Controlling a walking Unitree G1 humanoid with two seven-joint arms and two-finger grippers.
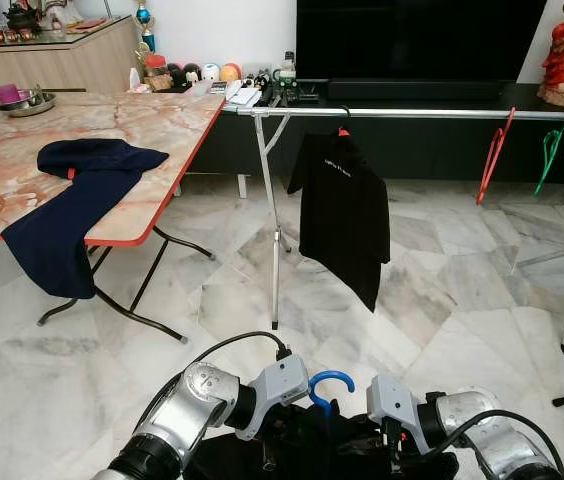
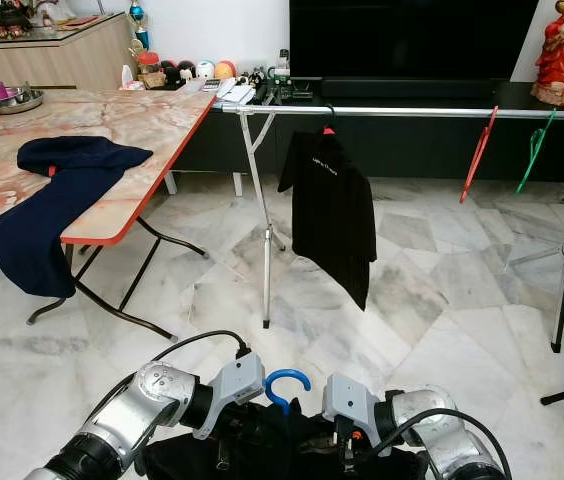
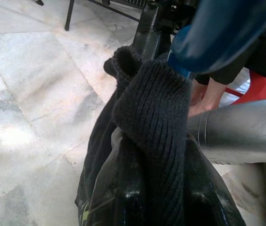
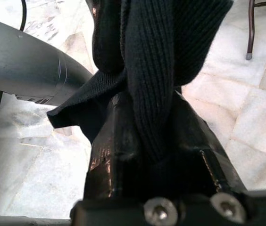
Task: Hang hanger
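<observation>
Carrying step: both pincers, left (image 3: 137, 188) and right (image 4: 147, 155), seemingly pinching a black garment (image 3: 152, 117) on a blue hanger (image 1: 330, 383); next, reach the rail (image 1: 412, 114).

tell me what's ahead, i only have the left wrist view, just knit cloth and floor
Observer: A clothes rail stands ahead, with a black shirt already hanging on it.
Operator: any free room on it
Observer: Yes, a bare stretch between the shirt and a red hanger; a green hanger hangs beyond that.
Operator: where are my grippers
Observer: The left gripper and right gripper are low in front of you, both on the black garment, with the blue hanger hook sticking up between the arms.
</observation>
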